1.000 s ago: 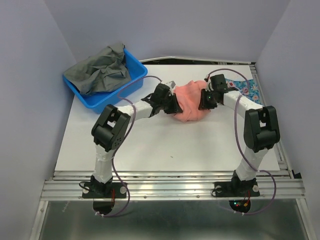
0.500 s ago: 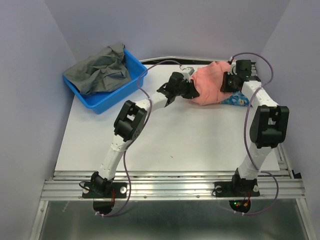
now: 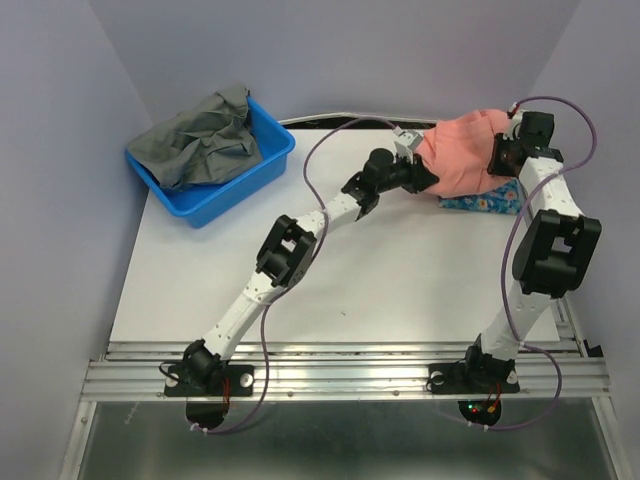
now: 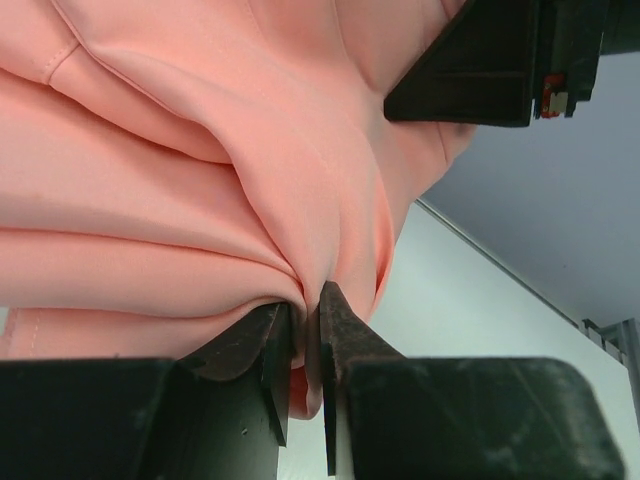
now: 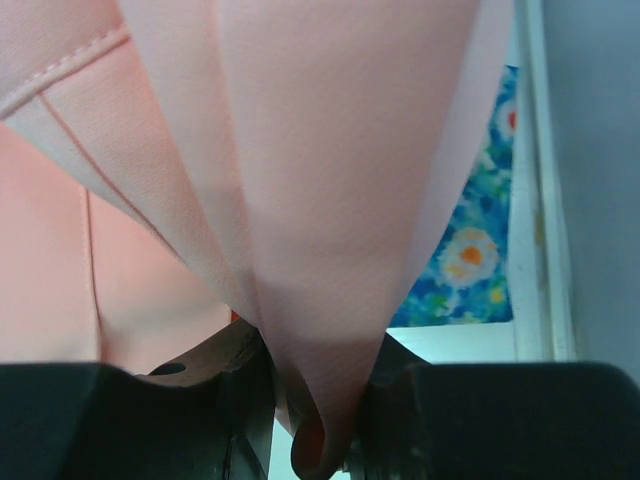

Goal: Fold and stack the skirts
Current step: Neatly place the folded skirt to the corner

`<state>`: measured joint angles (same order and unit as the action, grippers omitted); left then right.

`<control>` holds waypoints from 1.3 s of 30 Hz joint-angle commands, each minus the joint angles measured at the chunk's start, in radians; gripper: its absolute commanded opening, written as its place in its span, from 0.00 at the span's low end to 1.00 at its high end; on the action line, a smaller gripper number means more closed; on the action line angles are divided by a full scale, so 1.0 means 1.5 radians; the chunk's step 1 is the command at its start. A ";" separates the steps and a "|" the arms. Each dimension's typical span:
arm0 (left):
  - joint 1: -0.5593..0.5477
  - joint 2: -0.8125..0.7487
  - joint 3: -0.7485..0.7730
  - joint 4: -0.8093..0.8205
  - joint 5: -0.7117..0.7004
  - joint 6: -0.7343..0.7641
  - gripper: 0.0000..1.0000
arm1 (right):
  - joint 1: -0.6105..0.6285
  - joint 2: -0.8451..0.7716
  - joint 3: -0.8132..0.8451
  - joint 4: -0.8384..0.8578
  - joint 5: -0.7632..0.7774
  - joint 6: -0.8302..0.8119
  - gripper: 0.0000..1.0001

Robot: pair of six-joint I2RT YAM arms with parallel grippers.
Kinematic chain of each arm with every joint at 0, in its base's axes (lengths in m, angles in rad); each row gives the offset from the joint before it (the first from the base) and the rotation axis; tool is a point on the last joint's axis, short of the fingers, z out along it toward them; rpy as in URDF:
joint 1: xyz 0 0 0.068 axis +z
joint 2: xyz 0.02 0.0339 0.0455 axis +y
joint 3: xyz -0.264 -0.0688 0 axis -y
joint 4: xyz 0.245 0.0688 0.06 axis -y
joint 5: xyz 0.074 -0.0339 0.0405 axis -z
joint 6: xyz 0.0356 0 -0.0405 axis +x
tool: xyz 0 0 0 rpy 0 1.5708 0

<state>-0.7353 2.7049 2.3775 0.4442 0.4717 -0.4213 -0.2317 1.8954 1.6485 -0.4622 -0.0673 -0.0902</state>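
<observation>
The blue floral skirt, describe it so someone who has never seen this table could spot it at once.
Start at the white table and go to its far right corner, opposite the blue basket. There the blue floral skirt peeks out below the plain salmon-pink skirt. It is the only patterned cloth here.

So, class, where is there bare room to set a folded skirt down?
Bare: white tabletop between left arm and right arm, and the patch between blue plastic basket and left arm. Crowded: far right, salmon-pink pleated skirt over blue flowered skirt.
</observation>
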 commanded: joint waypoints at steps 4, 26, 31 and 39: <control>-0.031 0.058 0.080 0.115 -0.053 0.010 0.00 | -0.071 0.016 -0.008 0.117 0.084 -0.036 0.01; 0.002 -0.208 -0.306 0.190 -0.024 -0.025 0.99 | -0.088 0.103 -0.070 0.166 0.109 0.019 0.79; 0.037 -0.441 -0.521 0.178 -0.026 0.006 0.99 | -0.088 0.091 0.044 0.096 0.092 0.017 1.00; 0.111 -0.689 -0.623 -0.157 -0.079 0.167 0.99 | -0.088 0.080 0.234 -0.026 -0.048 -0.028 1.00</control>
<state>-0.6014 1.7725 1.4719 0.4366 0.4015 -0.3225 -0.3599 2.0762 1.8309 -0.4068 -0.0044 -0.0994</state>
